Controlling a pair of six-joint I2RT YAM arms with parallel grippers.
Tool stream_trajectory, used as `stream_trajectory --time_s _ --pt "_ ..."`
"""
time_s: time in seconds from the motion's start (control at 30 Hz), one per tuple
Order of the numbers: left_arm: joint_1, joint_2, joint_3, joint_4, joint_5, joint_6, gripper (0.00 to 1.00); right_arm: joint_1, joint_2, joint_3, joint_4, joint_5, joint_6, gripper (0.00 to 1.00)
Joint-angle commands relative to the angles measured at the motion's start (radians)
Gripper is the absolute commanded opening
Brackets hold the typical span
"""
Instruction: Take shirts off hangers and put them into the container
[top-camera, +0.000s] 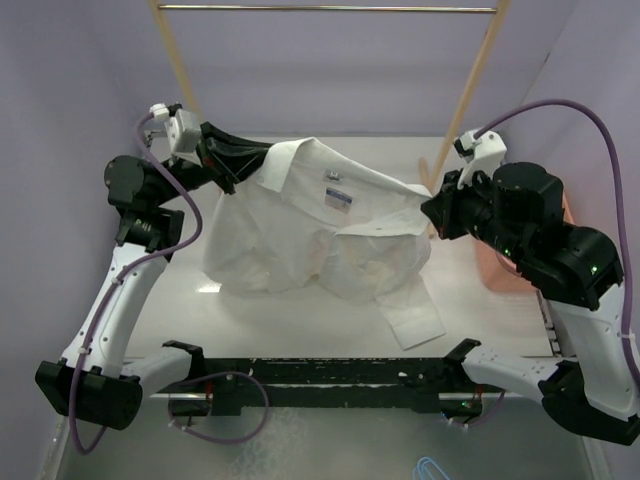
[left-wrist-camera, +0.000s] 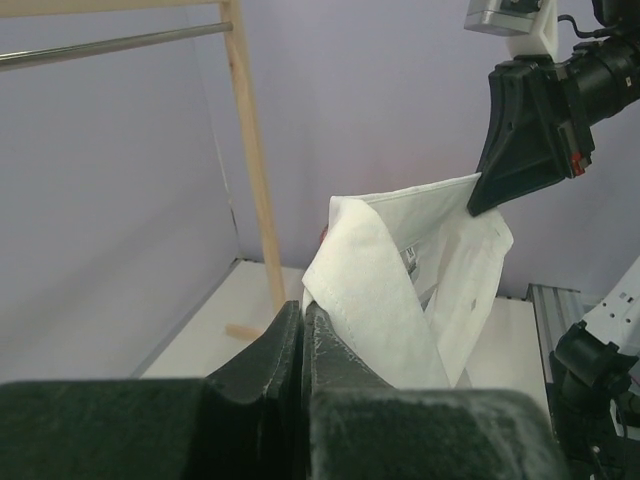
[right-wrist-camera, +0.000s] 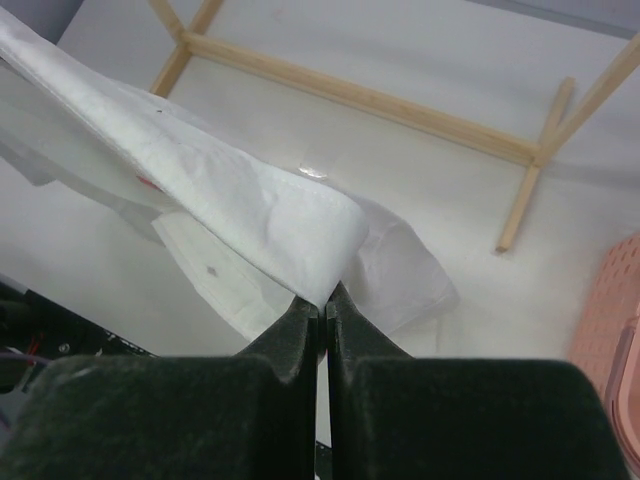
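Between left hand (top-camera: 232, 168) and right hand (top-camera: 431, 211): shirt (top-camera: 300, 225) stretched, both clamping it.

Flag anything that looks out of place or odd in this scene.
The white shirt hangs bunched between the left claw and right claw, both shut on cloth near the collar, with one cuff drooping onto the table. The basket is mostly hidden by the right arm. Nothing looks damaged or spilled.

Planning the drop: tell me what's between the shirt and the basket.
Only the right tool, gripping the shirt, and its arm sit between it and the basket. Nothing else visible does.
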Motion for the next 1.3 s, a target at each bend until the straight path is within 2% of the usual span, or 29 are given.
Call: stream_trajectory --time_s 0.0,0.27,0.37,0.43,0.6,0.73,0.8,0.97,1.1,1.27 --pt "0.034 -0.033 0.018 -0.004 -0.125 0.088 0.00 -0.016 -0.039 0.006 -0.079 0.134 -0.007 0.00" --pt "0.027 -0.032 -0.014 -0.220 -0.153 0.190 0.00 -0.016 -0.027 -0.128 0.027 0.082 0.007 0.00" --pt "0.013 -0.042 -0.028 -0.304 -0.200 0.239 0.17 -0.016 -0.017 -0.192 0.071 0.074 0.011 0.00" --pt "0.003 -0.051 -0.035 -0.363 -0.226 0.264 0.33 -0.016 -0.005 -0.225 0.092 0.067 0.014 0.00" --pt "-0.015 -0.095 -0.072 -0.495 -0.218 0.299 0.37 -0.016 0.012 -0.294 0.144 -0.003 0.031 0.00" --pt "-0.021 -0.140 -0.155 -0.468 -0.161 0.252 0.45 -0.017 0.017 -0.333 0.174 -0.072 0.045 0.00" --pt "-0.040 -0.133 -0.165 -0.480 -0.122 0.240 0.46 -0.016 0.029 -0.351 0.176 -0.135 0.046 0.00" --pt "-0.230 -0.056 -0.124 -0.635 -0.104 0.332 0.46 -0.016 0.054 -0.458 0.198 -0.156 0.046 0.00" --pt "-0.337 -0.026 -0.090 -0.754 -0.089 0.403 0.45 -0.016 0.061 -0.525 0.238 -0.169 0.071 0.00" --pt "-0.449 -0.030 -0.072 -0.889 -0.059 0.458 0.46 -0.016 0.083 -0.515 0.279 -0.149 0.088 0.00"
